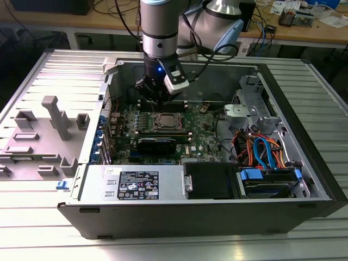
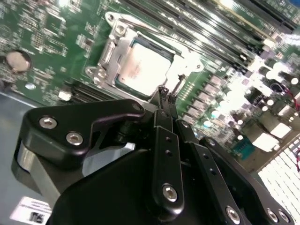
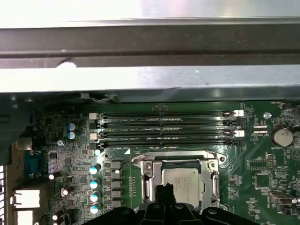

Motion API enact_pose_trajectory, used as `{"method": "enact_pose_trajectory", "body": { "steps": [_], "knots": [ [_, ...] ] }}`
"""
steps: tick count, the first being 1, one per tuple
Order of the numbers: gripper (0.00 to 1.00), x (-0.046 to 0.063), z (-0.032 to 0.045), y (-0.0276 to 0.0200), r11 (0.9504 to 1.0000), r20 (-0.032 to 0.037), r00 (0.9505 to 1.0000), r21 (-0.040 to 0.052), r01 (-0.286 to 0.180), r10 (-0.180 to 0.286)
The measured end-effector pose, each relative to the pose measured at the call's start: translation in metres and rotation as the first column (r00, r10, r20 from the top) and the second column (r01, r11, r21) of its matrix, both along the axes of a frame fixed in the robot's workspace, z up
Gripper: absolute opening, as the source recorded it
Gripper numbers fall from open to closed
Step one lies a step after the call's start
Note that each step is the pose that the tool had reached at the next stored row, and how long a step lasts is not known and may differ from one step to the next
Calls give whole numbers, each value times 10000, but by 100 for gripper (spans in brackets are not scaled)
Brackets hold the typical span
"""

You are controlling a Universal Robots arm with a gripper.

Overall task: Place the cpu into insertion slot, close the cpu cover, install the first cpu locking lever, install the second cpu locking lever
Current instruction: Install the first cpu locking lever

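The cpu [image 2: 140, 69] [image 3: 182, 187], a silvery-grey square chip, lies in the insertion slot [image 1: 166, 121] on the green motherboard. The cpu cover [image 2: 115, 44] [image 3: 146, 169], a silvery metal frame, lies flat around it, and the chip's top shows through its window. My gripper [image 2: 167, 95] [image 3: 164, 193] [image 1: 156, 99] hovers just above the socket's edge, on the side of the memory slots. Its black fingertips [image 2: 162, 92] are pressed together with nothing between them. I cannot make out how the locking levers stand.
Long black memory slots [image 3: 164, 126] run beside the socket. A black graphics card [image 1: 156, 144] lies in front of it. The case wall [image 3: 150, 47] stands close behind. The power supply [image 1: 136, 185] and a drive bay with cables [image 1: 261, 155] fill the front and right. A grey fixture [image 1: 51, 130] sits outside the case.
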State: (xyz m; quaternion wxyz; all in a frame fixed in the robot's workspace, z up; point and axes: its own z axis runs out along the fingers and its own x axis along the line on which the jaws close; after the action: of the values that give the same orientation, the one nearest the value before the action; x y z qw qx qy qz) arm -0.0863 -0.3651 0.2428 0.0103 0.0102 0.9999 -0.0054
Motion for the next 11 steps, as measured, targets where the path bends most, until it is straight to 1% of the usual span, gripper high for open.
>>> {"method": "enact_pose_trajectory", "body": {
  "steps": [6,11],
  "knots": [
    [11,-3,0,0,10000,-2,10000,8,-2,2],
    [11,-14,21,0,10000,-26,10000,14,-19,19]
  ]
}}
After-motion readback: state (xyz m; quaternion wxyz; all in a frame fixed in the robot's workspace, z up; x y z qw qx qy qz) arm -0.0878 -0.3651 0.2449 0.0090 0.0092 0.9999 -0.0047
